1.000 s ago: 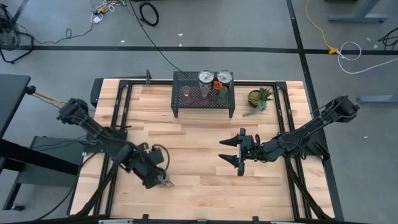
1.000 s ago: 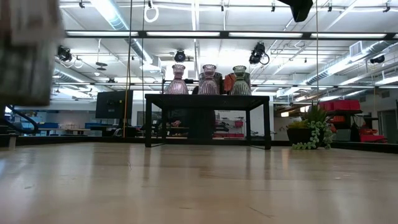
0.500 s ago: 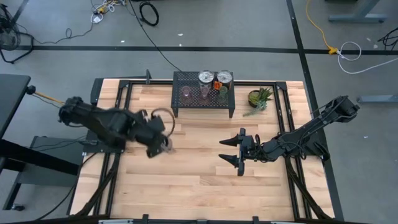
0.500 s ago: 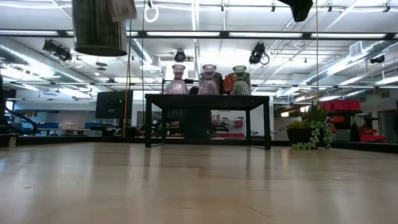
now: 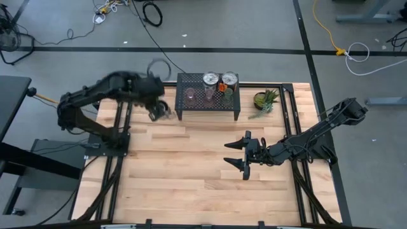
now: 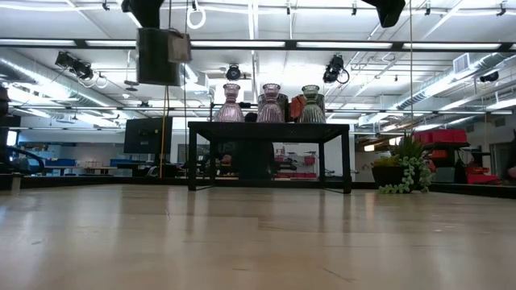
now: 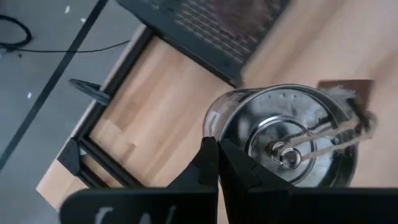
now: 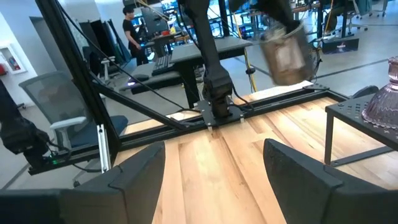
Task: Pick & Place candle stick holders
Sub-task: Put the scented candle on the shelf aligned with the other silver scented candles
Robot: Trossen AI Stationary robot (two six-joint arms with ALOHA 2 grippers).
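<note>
My left gripper (image 5: 157, 112) hangs high beside the left end of the black mesh rack (image 5: 208, 95), shut on a shiny silver candle stick holder (image 7: 283, 137). That holder also shows in the low view (image 6: 159, 56) and the right wrist view (image 8: 285, 53). On the rack stand two more silver holders (image 5: 210, 79) (image 5: 229, 79) and three small tinted glass ones (image 5: 190, 95) (image 5: 209, 93) (image 5: 227, 97). My right gripper (image 5: 243, 156) waits open over the table's middle, nothing between its fingers. My left gripper pinches the silver holder's upper rim (image 7: 210, 127) at one side, the thin wall between its two fingers (image 7: 211, 163). The fingers come from above, slanting down. The holder hangs below them roughly upright, open top up, well clear of the table.
A spiky green potted plant (image 5: 265, 100) stands right of the rack. A brown tag on a string (image 7: 345, 93) hangs from the held holder. Bare wood (image 5: 191, 184) spreads across the near half of the table. A person (image 8: 132, 28) stands in the room beyond.
My left gripper has swung from the table's near left part up and toward the far edge, ending beside the rack's left end. It has stayed shut on the silver holder, which has risen with it, clear of the table.
</note>
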